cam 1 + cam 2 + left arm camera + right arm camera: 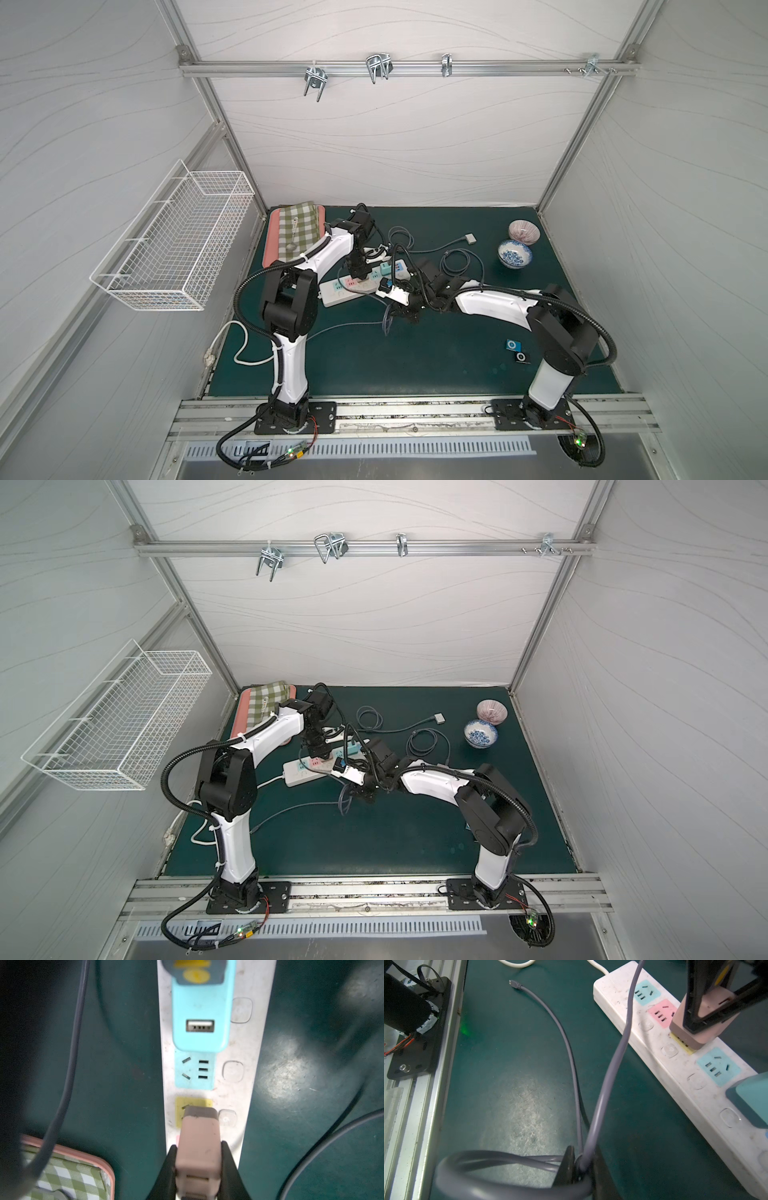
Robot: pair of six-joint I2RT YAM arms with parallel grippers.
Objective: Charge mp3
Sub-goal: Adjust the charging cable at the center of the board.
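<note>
My left gripper [197, 1159] is shut on a pink charger block [199, 1136], also seen in the right wrist view [677, 1020]. The block leans with its base on the yellow socket of the white power strip [239, 1088] [336, 295]. My right gripper [583, 1159] is shut on a looped grey cable [608, 1076] just in front of the strip [399, 309]. The cable's small plug end [512, 983] lies free on the mat. A blue mp3 [513, 345] and a black mp3 [520, 357] lie near the right arm's base.
A blue charger [201, 1012] with a USB port sits in the strip. Other cables [455, 262] coil behind it. Two bowls [515, 254] stand at the back right. A tray with a checked cloth [291, 232] is at the back left, and a wire basket [174, 245] hangs on the left wall.
</note>
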